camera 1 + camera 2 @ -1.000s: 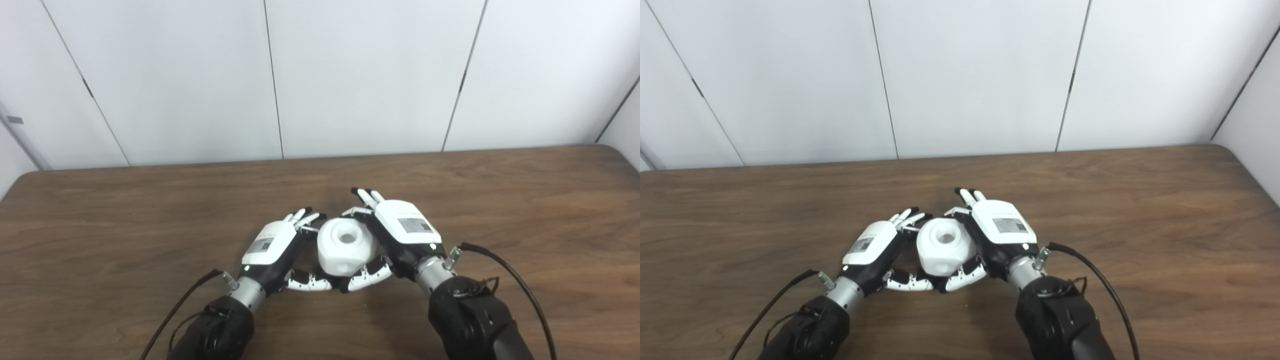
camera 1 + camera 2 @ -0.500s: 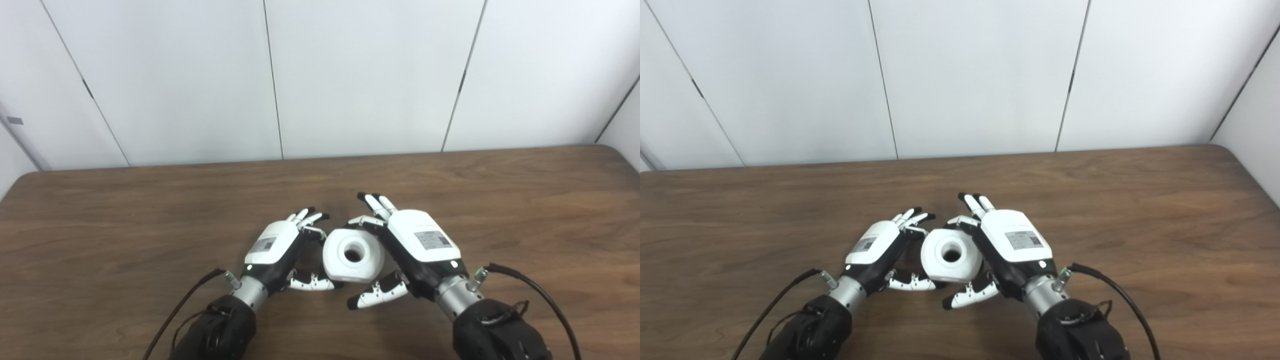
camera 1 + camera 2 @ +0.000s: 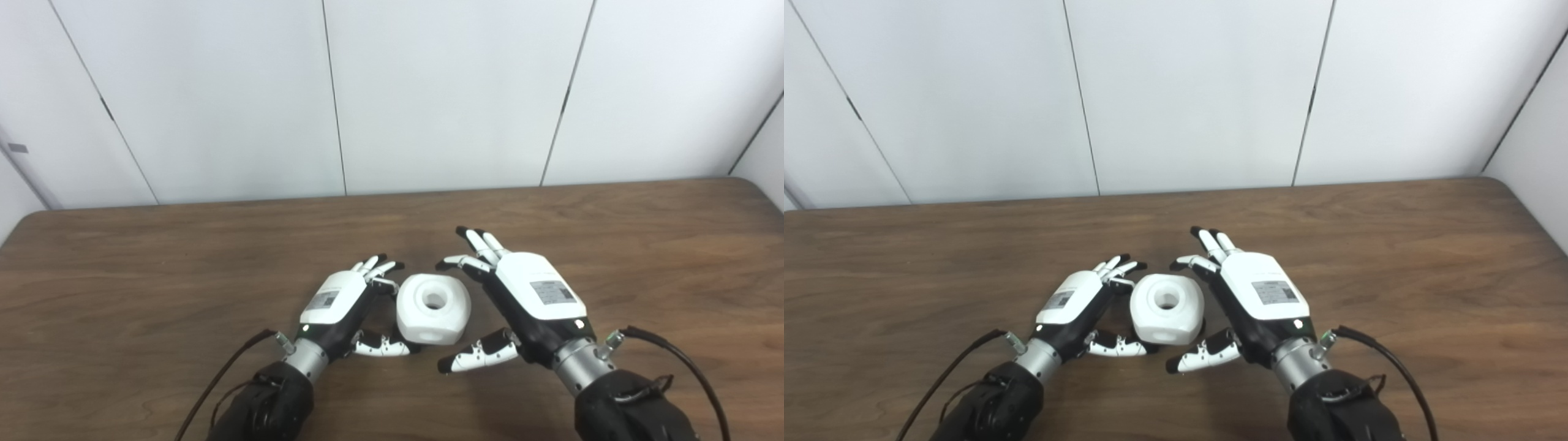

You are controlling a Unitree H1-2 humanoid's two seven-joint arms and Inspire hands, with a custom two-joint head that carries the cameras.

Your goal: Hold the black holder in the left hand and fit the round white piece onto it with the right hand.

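Observation:
The round white piece (image 3: pixel 433 309), with a hole in its top, rests on the black holder in my left hand. A little of the black holder shows beneath the piece. My left hand (image 3: pixel 343 303) is cupped at the piece's left side. Its thumb tip reaches the piece's lower edge and its fingers stand just off the upper left. My right hand (image 3: pixel 530 300) is open and empty to the right of the piece, its fingers spread and clear of it. The piece also shows in the right eye view (image 3: pixel 1167 309).
The wooden table (image 3: pixel 153 275) runs wide to both sides and ends at a white panelled wall (image 3: pixel 429 92) behind. Black cables trail from both wrists near the front edge.
My right hand has let go of the white piece and drawn back to the right, opening. The piece has stayed on the black holder. My left hand has hardly moved.

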